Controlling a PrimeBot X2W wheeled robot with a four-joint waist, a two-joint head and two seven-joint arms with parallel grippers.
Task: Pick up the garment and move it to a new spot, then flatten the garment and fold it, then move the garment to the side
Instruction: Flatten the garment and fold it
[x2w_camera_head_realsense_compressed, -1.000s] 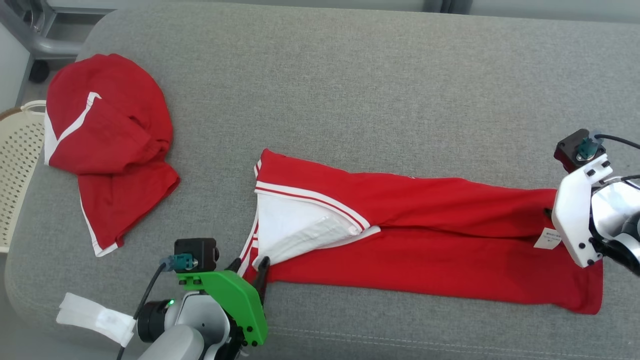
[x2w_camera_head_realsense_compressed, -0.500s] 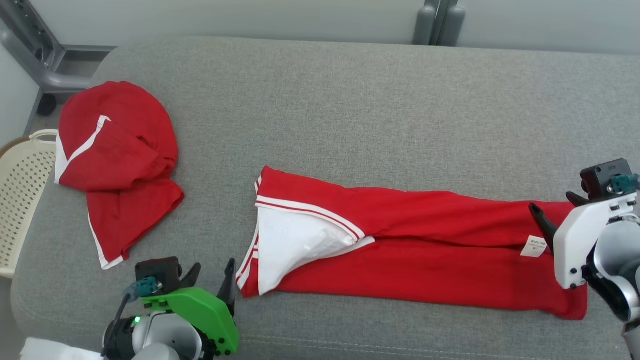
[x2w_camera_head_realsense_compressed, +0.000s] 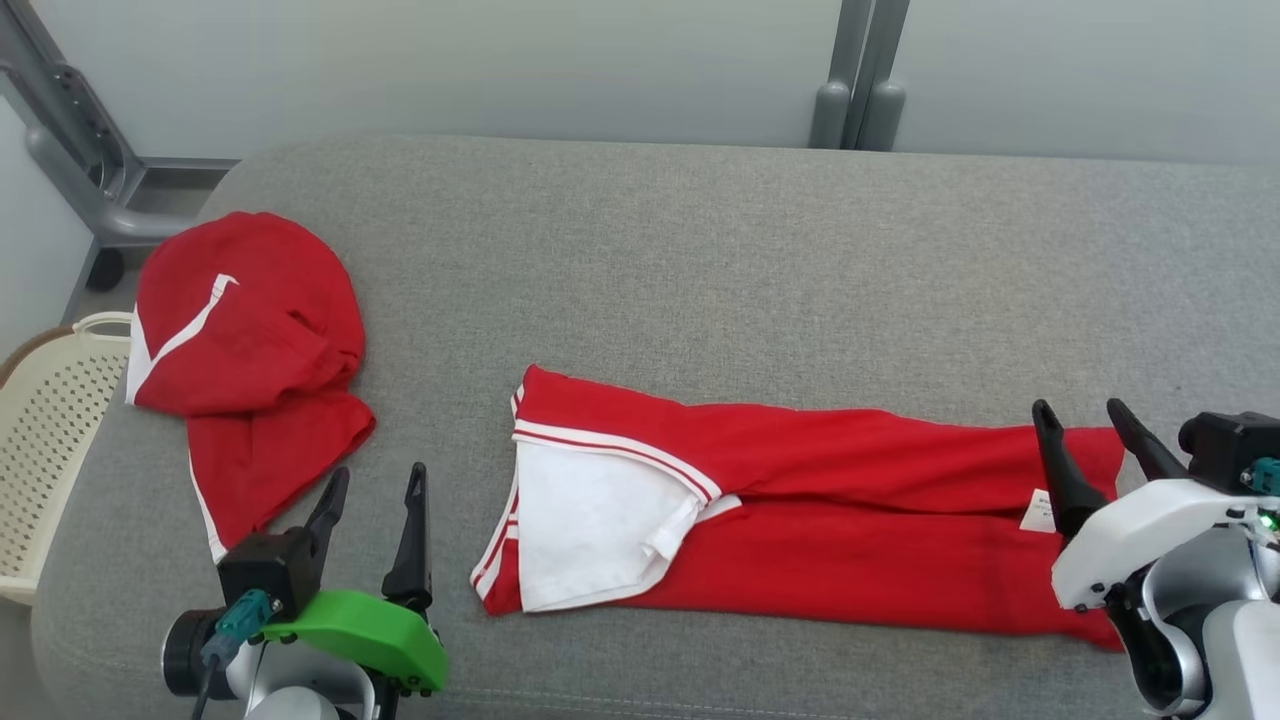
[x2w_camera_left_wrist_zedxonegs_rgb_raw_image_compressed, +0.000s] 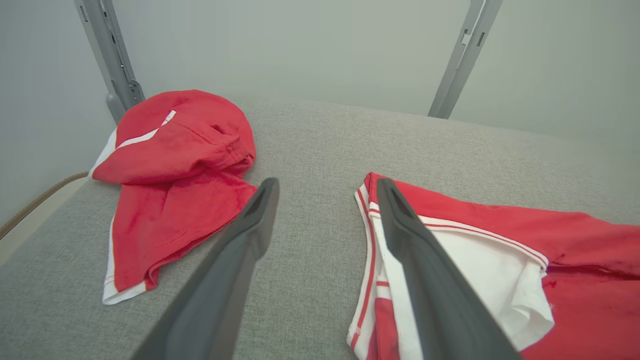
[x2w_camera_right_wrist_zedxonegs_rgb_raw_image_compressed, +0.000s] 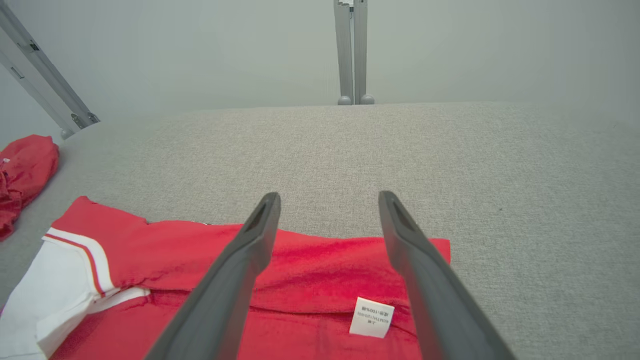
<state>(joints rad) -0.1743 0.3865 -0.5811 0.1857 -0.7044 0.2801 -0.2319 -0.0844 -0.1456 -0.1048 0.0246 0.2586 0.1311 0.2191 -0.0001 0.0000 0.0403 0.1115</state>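
Left jaws released garment (x2w_camera_head_realsense_compressed: 850, 540), backed off; both open, empty; right arm (x2w_camera_head_realsense_compressed: 1130, 540) covers hem corner.

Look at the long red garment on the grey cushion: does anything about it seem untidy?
Yes. On the garment, the white flap at the left end lies rumpled and folded over, and a label sticks out near the right end.

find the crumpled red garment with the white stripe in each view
Head view: crumpled red garment with white stripe, upper left.
Left wrist view: crumpled garment left of centre.
Right wrist view: crumpled garment at far left edge.
Shared landmark: white panel of the long flat red garment.
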